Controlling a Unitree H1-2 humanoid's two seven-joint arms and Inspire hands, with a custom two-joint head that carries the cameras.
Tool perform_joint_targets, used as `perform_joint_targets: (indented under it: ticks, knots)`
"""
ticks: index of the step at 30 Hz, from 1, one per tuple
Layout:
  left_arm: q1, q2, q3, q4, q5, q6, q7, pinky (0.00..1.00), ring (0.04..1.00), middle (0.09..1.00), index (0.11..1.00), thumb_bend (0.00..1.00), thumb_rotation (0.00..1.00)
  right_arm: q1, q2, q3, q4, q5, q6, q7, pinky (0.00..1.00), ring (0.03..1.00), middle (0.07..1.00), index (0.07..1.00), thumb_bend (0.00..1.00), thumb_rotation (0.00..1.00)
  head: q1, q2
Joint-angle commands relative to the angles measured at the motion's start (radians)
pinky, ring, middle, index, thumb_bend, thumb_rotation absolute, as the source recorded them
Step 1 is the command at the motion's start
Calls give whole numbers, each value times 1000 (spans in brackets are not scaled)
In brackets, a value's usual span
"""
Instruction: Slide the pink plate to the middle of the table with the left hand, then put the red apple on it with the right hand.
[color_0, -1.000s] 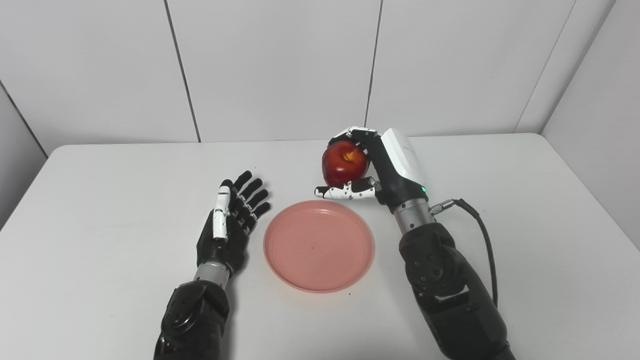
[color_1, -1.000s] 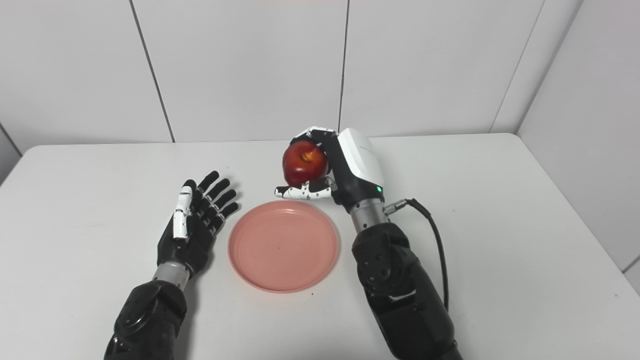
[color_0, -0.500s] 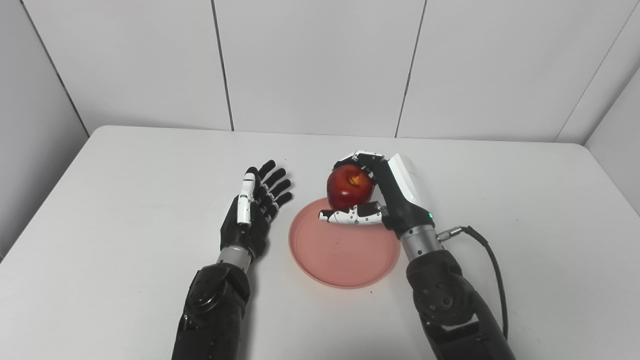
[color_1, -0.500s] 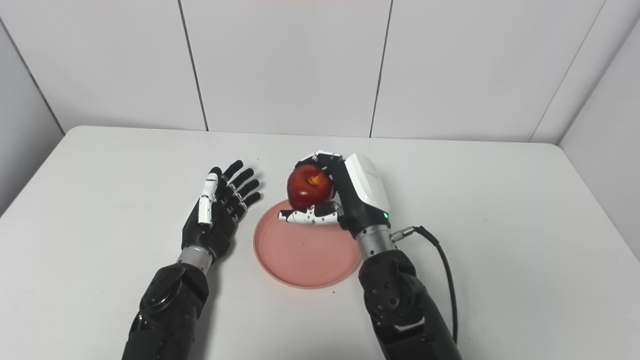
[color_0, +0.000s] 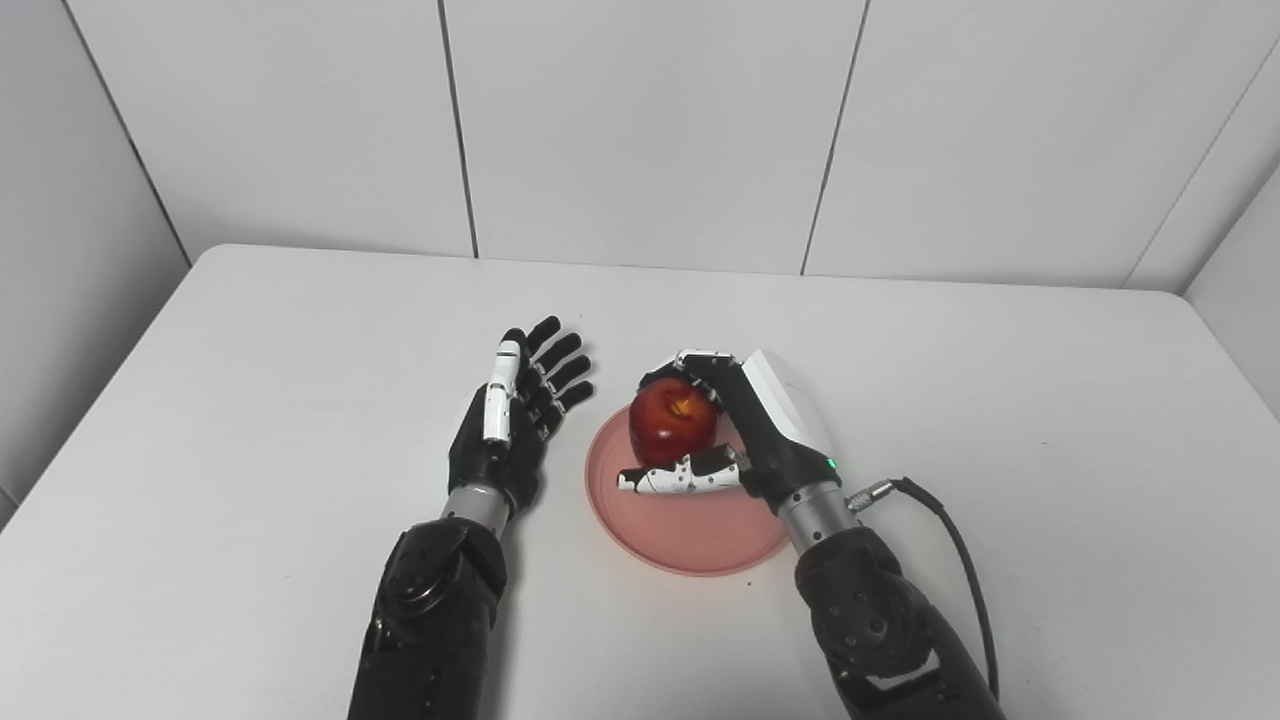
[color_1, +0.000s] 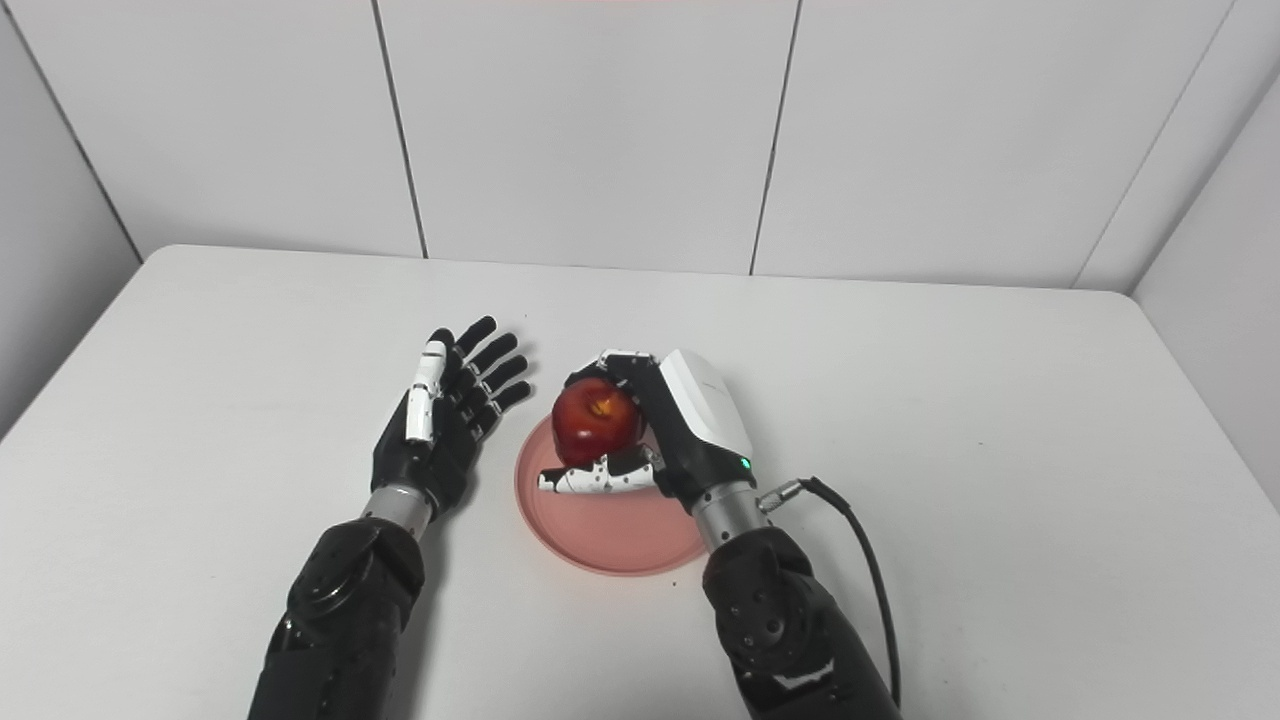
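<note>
Right hand (color_0: 745, 440) has its fingers wrapped around the apple (color_0: 672, 427), over the far part of the plate (color_0: 690, 535). Left hand (color_0: 510, 430) is held palm sideways beside the plate, fingers spread, holding nothing.

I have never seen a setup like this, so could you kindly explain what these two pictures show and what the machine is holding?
Both pictures come from two cameras side by side on a humanoid robot's head, looking down at a white table. The dark arms entering from below are its own. The left hand is open, fingers spread, holding nothing, beside a round pink plastic plate. The right hand, with a white back cover, is closed around a shiny red apple over the plate's far part. Whether the apple touches the plate is unclear.
</note>
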Motion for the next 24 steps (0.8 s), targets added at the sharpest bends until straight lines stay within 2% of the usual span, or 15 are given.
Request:
perform_joint_targets:
  ticks: [1, 24]
  knots:
    - [-16, -3, -4, 6, 11, -1, 7, 828, 846, 860, 854, 368, 1000, -30, 15, 0, -3, -1, -61, -14, 305, 383, 466, 486, 515, 125, 1, 2]
    - [-15, -10, -11, -11, 12, 8, 15, 828, 846, 855, 847, 377, 1000, -29, 4, 16, 60, -31, -74, -20, 292, 375, 464, 486, 516, 127, 3, 25]
